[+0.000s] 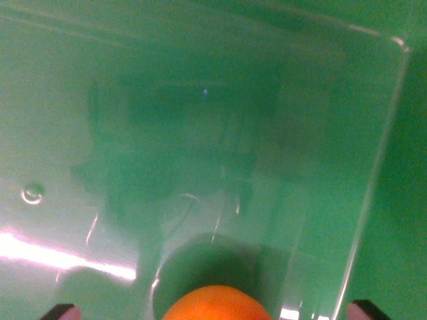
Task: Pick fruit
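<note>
Orange fruit (217, 304) at bottom centre of wrist view, gripper (213, 311) spread wide around it.
Camera points down at a clear plastic tray (373, 167) on a green surface (407, 200). Two dark fingertips (61, 311) poke in at the bottom corners, well apart, the orange between them, neither touching it. Only the orange's top shows; glare streak at the wrist view's left.

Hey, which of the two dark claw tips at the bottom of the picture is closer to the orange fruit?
The right tip; the left tip sits slightly farther from the orange.
</note>
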Robot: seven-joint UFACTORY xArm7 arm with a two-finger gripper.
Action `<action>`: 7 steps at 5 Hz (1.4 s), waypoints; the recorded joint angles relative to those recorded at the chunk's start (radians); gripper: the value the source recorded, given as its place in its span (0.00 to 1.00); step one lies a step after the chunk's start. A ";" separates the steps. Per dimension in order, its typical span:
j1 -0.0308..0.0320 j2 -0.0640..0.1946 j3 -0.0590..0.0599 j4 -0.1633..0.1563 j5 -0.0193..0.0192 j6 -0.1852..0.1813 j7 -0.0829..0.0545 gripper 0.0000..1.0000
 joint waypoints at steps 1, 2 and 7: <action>0.0000 0.000 0.000 0.000 0.0000 0.000 0.000 0.00; -0.0038 0.006 -0.006 -0.031 -0.0095 -0.032 -0.010 0.00; -0.0105 0.017 -0.017 -0.085 -0.0263 -0.090 -0.028 0.00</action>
